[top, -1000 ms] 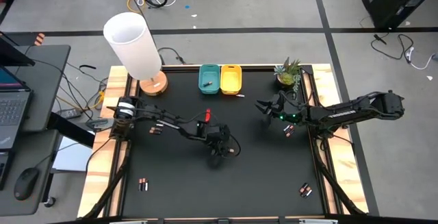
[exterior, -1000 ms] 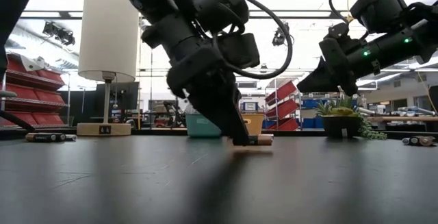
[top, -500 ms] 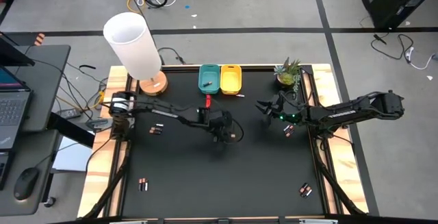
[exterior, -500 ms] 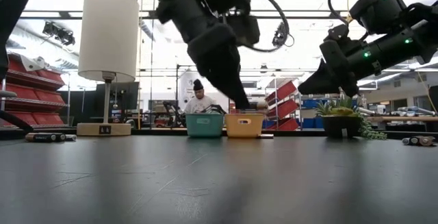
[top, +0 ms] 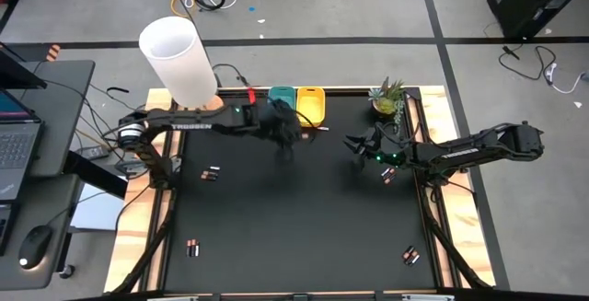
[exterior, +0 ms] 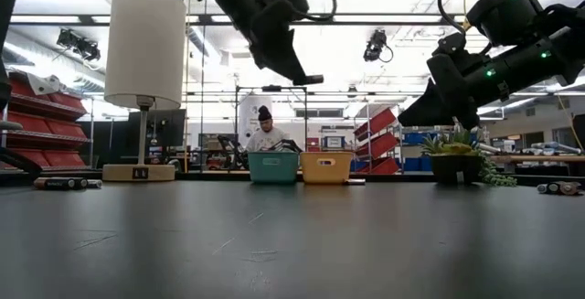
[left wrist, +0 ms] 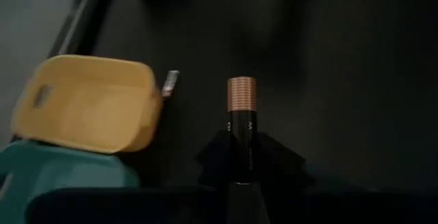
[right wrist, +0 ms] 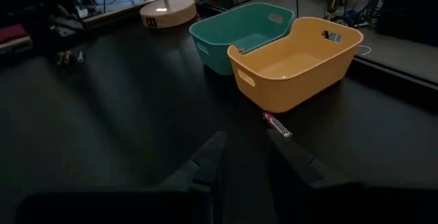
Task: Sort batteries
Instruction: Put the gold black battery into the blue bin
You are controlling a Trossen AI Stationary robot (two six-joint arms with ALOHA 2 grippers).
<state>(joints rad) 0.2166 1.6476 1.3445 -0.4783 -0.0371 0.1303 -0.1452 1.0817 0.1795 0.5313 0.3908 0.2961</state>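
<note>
My left gripper [top: 282, 128] hovers just in front of the teal bin [top: 281, 98] and the yellow bin [top: 311, 105], high above the table [exterior: 298, 70], shut on a black battery with a copper end [left wrist: 241, 114]. A small whitish battery [left wrist: 170, 83] lies on the table beside the yellow bin [left wrist: 89, 111]. My right gripper [top: 353, 143] waits open to the right of the bins, raised off the table [right wrist: 243, 157]. Loose batteries lie at the left [top: 212, 173], near left [top: 192, 247], right [top: 388, 175] and near right [top: 410, 257]. My left gripper pinches the battery's black end [left wrist: 241, 157] between its two fingers. The battery lies along the fingers, and its copper end [left wrist: 241, 91] sticks out past the fingertips. It is lifted clear of the table, roughly level in the low view [exterior: 311, 80].
A white lamp [top: 180, 60] stands at the far left corner and a small plant [top: 388, 99] at the far right. Wooden rails edge the black table on both sides [top: 147, 237]. A person [exterior: 266, 135] sits in the room behind the table.
My left gripper, shut on the battery, has risen from the table's middle and swung toward the far edge, ending above the table in front of the bins. The battery has been lifted clear of the table with it.
</note>
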